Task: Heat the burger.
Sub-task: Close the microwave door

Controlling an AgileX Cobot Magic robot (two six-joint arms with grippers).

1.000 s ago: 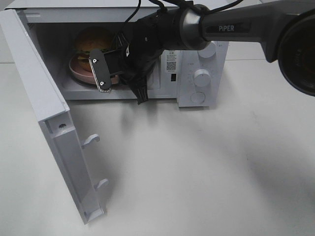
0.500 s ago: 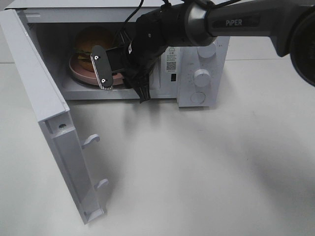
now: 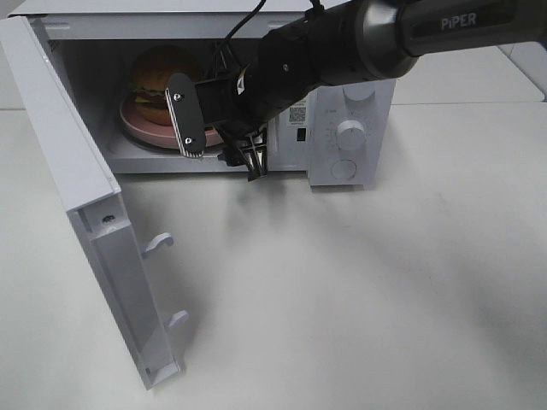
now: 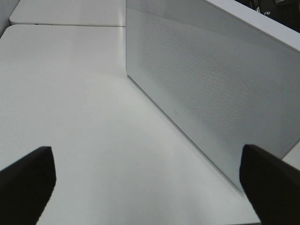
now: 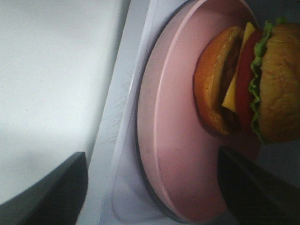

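Burger [image 3: 158, 75] sits on the plate [image 3: 139, 131] inside the microwave [image 3: 369, 128] — right claw [image 3: 220, 137] spread wide, left claw [image 4: 146, 154] wide too.

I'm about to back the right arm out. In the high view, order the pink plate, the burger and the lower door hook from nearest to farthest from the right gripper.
1. pink plate: inside the microwave, front rim just beside the right gripper.
2. burger: on the plate, deeper inside.
3. lower door hook: on the open door, out front, left.
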